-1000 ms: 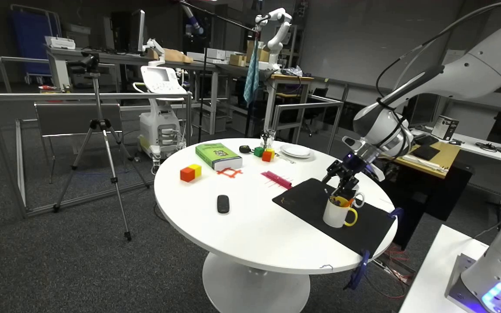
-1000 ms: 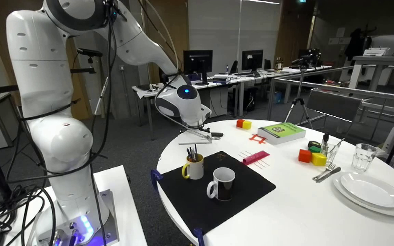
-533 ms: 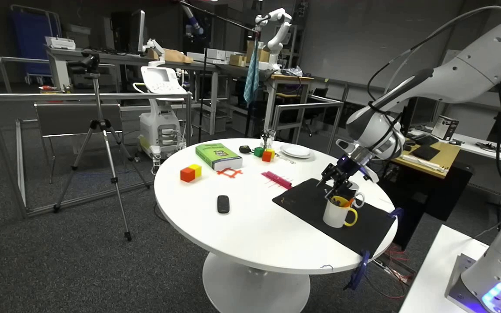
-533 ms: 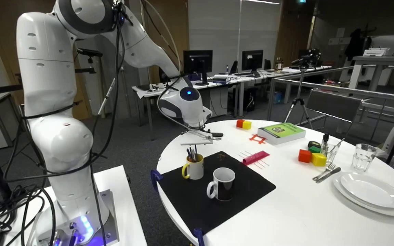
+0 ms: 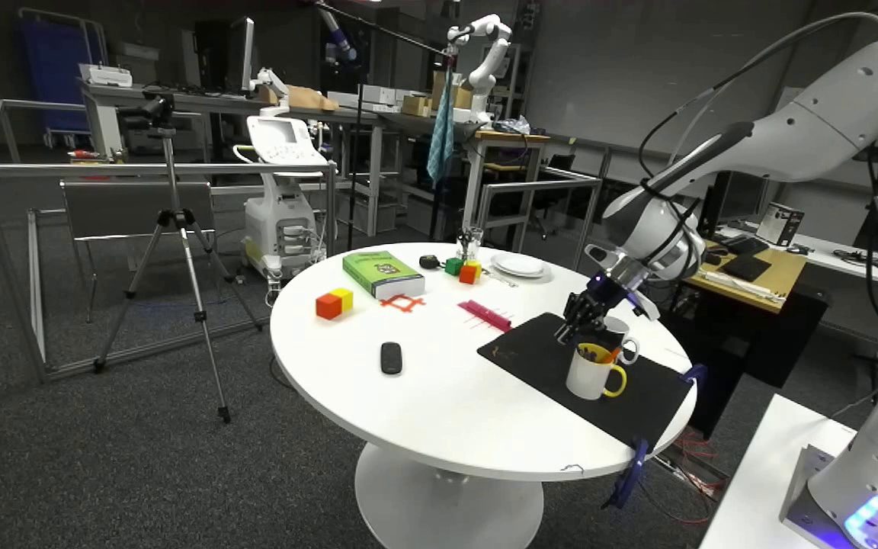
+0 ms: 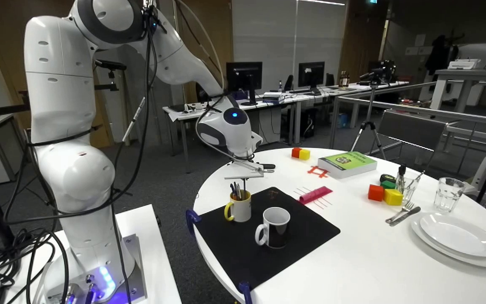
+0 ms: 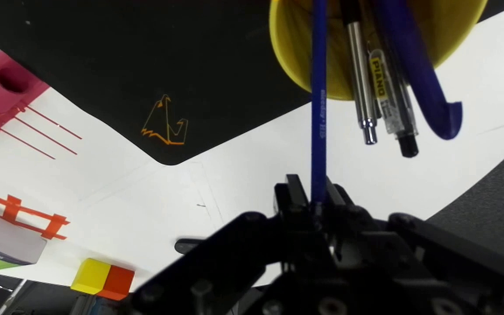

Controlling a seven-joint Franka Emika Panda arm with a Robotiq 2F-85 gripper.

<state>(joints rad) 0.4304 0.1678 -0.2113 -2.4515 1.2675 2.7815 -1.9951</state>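
Observation:
My gripper (image 7: pixel 312 181) stands over the rim of a white mug with a yellow inside (image 7: pixel 295 65), its jaws drawn close together. Between its fingers runs a blue pencil (image 7: pixel 319 113), whose far end is down in the mug. The right finger lies against or very near the pencil; a sliver of white shows on the left side, so firm contact is unclear. Beside the pencil lean a silver pen (image 7: pixel 360 74), a clear pen (image 7: pixel 381 85) and a dark blue hooked item (image 7: pixel 422 74). In both exterior views the pen mug (image 6: pixel 241 211) is upright near a black-and-white mug (image 6: pixel 276 230).
Both mugs stand on a black mat (image 6: pixel 306 240), clamped at the table edge by blue clamps (image 6: pixel 192 219). Farther off lie a pink tube (image 6: pixel 315 194), a green book (image 6: pixel 346 162), red and yellow blocks (image 6: pixel 300 153), cutlery (image 6: pixel 403 214), plates (image 6: pixel 458 234) and a glass (image 6: pixel 448 194).
The gripper's fingers have come from wide apart to close together around the pencil. The arm has shifted slightly toward the table's middle. The mugs have stayed put.

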